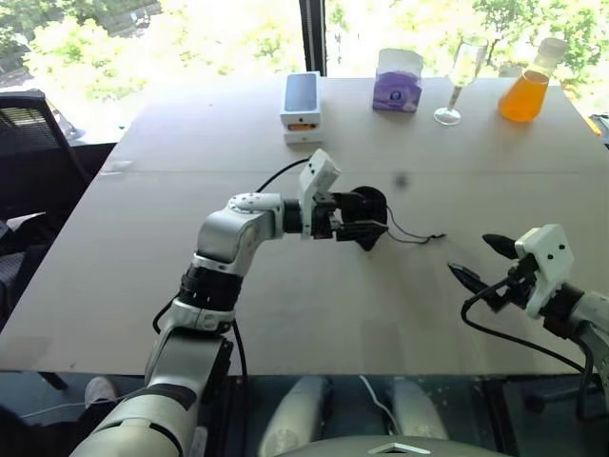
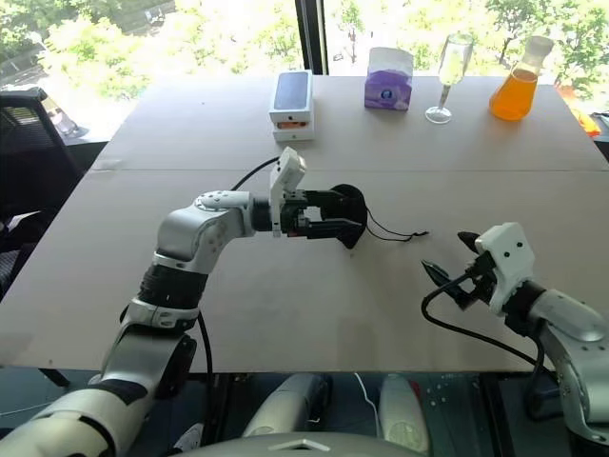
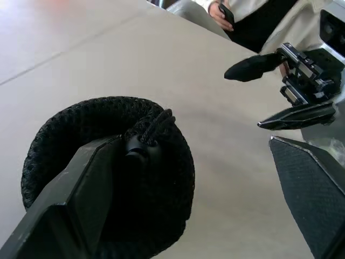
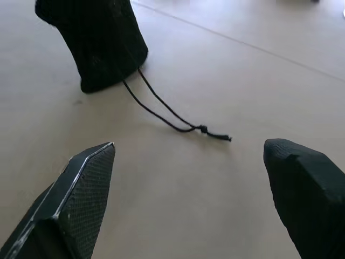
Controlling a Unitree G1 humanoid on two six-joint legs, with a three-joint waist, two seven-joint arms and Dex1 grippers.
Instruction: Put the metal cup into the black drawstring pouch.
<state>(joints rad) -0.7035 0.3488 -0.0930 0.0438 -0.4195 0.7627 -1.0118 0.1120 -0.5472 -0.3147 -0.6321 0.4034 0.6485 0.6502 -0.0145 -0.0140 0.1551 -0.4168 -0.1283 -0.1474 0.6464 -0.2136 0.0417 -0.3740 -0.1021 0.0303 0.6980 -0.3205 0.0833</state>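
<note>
Both my pincers, left point(image 1: 366, 227) and right point(image 1: 478, 259), are wide open, holding nothing. The black drawstring pouch point(image 1: 371, 211) at frame centre looks filled out (I would take its cinched mouth).

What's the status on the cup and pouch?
Both grippers open: left at the pouch, right clear and empty. Pouch on the table, mouth cinched, cord trailing. No cup visible. Path unobstructed.
</note>
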